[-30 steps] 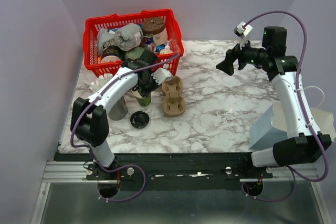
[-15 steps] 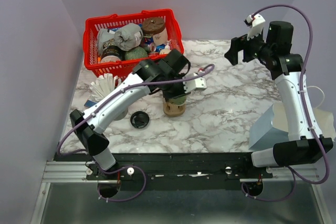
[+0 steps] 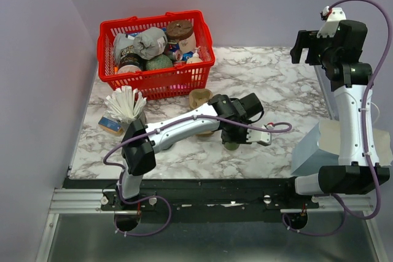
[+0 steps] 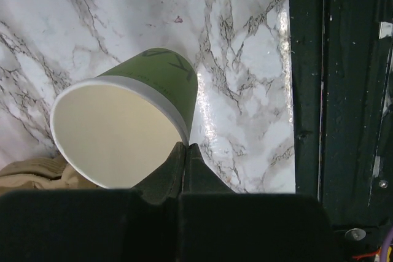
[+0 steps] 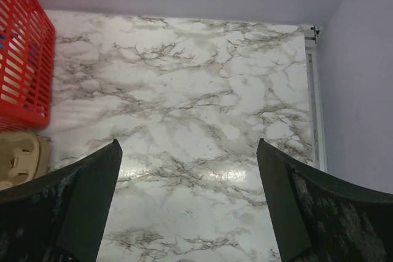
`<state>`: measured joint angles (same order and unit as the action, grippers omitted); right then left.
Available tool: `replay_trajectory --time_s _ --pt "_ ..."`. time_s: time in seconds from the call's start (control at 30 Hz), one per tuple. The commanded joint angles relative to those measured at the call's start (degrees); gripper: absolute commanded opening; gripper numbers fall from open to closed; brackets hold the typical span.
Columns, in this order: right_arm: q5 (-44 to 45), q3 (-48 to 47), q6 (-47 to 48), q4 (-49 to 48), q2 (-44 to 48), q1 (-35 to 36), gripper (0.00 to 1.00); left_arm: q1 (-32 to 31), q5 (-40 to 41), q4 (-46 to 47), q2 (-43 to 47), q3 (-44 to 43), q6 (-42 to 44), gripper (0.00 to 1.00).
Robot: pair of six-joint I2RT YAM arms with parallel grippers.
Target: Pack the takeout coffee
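Moved: your left claw (image 4: 184,151) has swung the cup (image 4: 153,75) from beside the basket (image 3: 153,78) to the right of the carrier (image 3: 199,97).
Cup: tilted over the marble table (image 4: 245,59), its rim pinched in the closed jaws; green paper wall, smooth cream inside.
Right claw (image 5: 188,145): spread wide, holding nothing.

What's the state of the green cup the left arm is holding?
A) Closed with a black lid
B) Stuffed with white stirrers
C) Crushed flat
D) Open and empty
D: the left wrist view looks straight into the cup, showing a round rim and a bare cream inside, with no lid and nothing in it.
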<state>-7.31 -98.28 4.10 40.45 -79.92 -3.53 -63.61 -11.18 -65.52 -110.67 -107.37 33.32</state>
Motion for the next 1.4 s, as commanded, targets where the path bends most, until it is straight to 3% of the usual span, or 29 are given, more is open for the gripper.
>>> replay_trajectory --time_s 0.0,0.4,0.67,1.13,1.23,1.27,1.37 --pt "-1.82 1.95 -0.76 0.07 2.22 -0.43 1.0 -0.28 3.35 4.26 -0.24 2.07 -1.86 0.0" --pt "-6.48 5.2 -0.23 -0.89 3.89 -0.43 1.0 -0.28 6.52 2.85 -2.44 3.84 -1.07 0.0" --pt "-14.92 5.03 3.28 -0.1 4.07 -0.43 0.99 -0.37 7.31 2.24 -3.14 3.84 -1.15 0.0" --pt "-16.68 3.53 2.85 0.25 2.31 -0.43 0.99 0.16 6.7 2.41 -0.34 6.47 -1.94 0.01" --pt "-16.77 3.62 2.41 0.25 2.31 -0.43 0.99 0.24 6.7 2.59 0.02 6.91 -2.12 0.07" --pt "-17.12 3.62 2.23 0.25 2.23 -0.43 0.99 0.33 6.7 2.76 0.02 7.0 -2.21 0.17" --pt "-17.3 3.53 2.05 0.51 2.31 -0.43 0.99 0.25 6.78 3.37 0.46 7.27 -2.3 0.31"
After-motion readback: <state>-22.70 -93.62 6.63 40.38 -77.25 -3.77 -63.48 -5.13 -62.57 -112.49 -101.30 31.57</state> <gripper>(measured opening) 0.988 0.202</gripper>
